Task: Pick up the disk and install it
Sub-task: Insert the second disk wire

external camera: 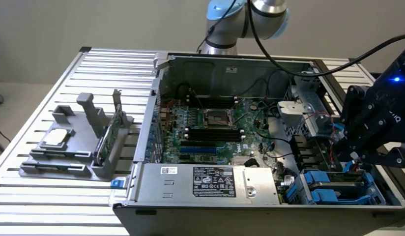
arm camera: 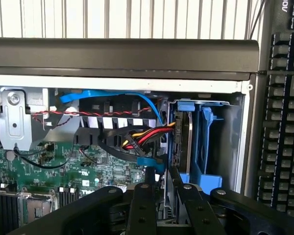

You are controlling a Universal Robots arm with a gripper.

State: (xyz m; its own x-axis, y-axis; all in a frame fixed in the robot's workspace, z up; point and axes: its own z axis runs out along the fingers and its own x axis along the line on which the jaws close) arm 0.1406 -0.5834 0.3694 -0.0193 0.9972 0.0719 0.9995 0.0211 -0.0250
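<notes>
Beneath end effector (arm camera: 161, 196): disk (arm camera: 182, 142).

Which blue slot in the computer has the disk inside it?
The blue slot nearer the motherboard holds the disk, standing on edge by the coloured wires. The blue slot next to it, by the case wall, looks empty. The end effector hovers over the filled one.

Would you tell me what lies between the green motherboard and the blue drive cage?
A bundle of black, red and yellow cables, in the wrist view, between the motherboard and the drive cage.
</notes>
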